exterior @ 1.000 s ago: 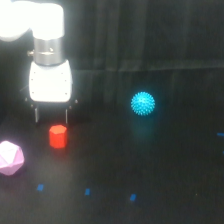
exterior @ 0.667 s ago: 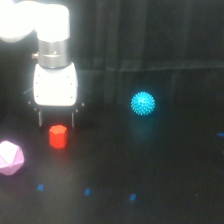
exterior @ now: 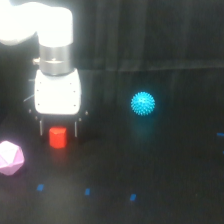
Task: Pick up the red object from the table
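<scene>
Gripper point(exterior: 57, 131) hangs directly over the red faceted block point(exterior: 57, 138) on the black table point(exterior: 165, 175), fingers spread apart to either side of it, seemingly lined up to straddle before closing; block not yet gripped.

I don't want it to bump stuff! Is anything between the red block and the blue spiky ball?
Yes. In the exterior view, only the gripper's right finger and bare black table lie between the red object and the cyan spiky ball.

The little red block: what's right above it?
The white gripper hangs directly over the red block, a dark finger on each side. The block's back is hidden, so actual contact can't be judged.
</scene>
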